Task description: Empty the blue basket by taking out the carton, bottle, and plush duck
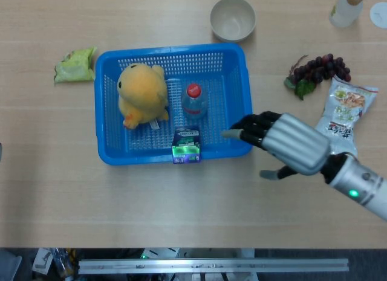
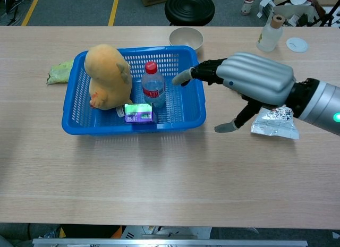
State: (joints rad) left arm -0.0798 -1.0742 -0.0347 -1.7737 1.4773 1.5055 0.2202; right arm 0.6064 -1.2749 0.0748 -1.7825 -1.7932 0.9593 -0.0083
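Observation:
The blue basket (image 1: 238,100) (image 2: 193,87) sits left of centre on the table. Inside it a yellow plush duck (image 1: 142,93) (image 2: 108,76) fills the left half. A clear bottle with a red cap (image 1: 194,100) (image 2: 153,86) stands upright in the middle. A green and purple carton (image 1: 186,146) (image 2: 139,112) leans against the front wall. My right hand (image 1: 284,145) (image 2: 249,85) hovers open at the basket's right rim, fingers spread and pointing left toward the bottle, holding nothing. My left hand is out of sight.
A beige bowl (image 1: 233,19) (image 2: 186,37) stands behind the basket. Dark grapes (image 1: 317,69) (image 2: 254,74) and a snack bag (image 1: 346,109) (image 2: 276,122) lie to the right, a pale bottle (image 1: 347,8) (image 2: 270,33) at the far right, a green wrapper (image 1: 75,64) (image 2: 59,71) at the left.

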